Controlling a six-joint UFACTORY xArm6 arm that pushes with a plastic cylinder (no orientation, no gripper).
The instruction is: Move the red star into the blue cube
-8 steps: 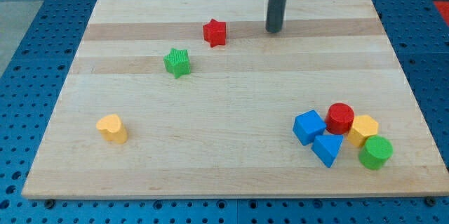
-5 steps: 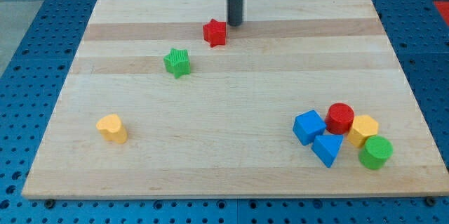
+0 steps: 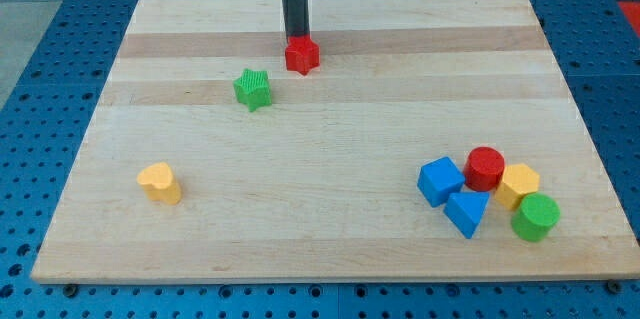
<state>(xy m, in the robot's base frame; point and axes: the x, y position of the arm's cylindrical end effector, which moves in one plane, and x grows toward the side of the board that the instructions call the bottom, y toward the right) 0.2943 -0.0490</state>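
The red star (image 3: 302, 56) lies near the top middle of the wooden board (image 3: 330, 219). My tip (image 3: 296, 39) stands right behind it, touching its top edge. The blue cube (image 3: 440, 180) sits at the lower right, far from the star, at the left of a cluster of blocks.
A green star (image 3: 253, 89) lies just left and below the red star. A yellow block (image 3: 160, 182) sits at the lower left. Next to the blue cube are a blue triangle (image 3: 466, 212), a red cylinder (image 3: 486, 168), a yellow block (image 3: 518, 185) and a green cylinder (image 3: 536, 217).
My tip has moved left along the top of the board to the back of the red star. The star has shifted slightly down.
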